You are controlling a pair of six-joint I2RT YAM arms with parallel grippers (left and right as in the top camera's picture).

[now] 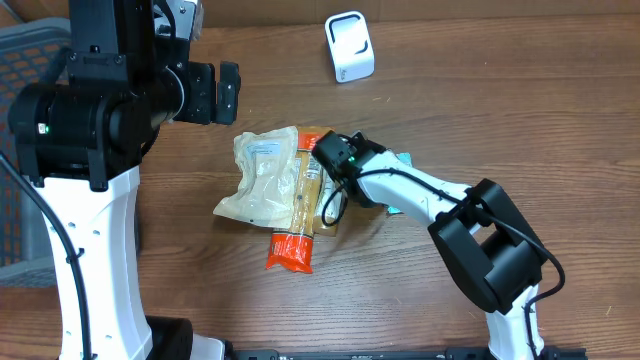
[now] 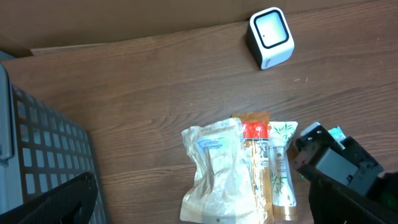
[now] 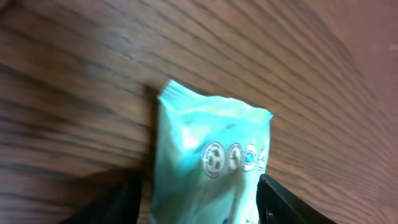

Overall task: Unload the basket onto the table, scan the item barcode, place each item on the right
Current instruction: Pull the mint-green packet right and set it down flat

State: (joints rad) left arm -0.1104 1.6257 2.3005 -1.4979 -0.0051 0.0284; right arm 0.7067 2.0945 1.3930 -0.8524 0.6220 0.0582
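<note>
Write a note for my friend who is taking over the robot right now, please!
Left gripper: open, empty, beside the pile.
Right gripper: fingers either side of the teal packet; firm grip unclear.
Scanner: stands alone beyond the pile.
Done: right arm has reached the packet; not yet lifted or scanned.
Left: grip the packet, lift it, present it to the scanner.

I look down on a brown wooden table [image 1: 520,80]. A grey mesh basket [image 2: 43,155] stands at the far left. Near the middle lies a crinkled, pale pouch [image 1: 262,175] with a white label (its print is too small for me to read). A long, narrow orange pack [image 1: 292,250] lies against the pouch's right side. A tube [image 2: 281,168] printed with green leaves lies along the pack's other side, touching it.
</note>
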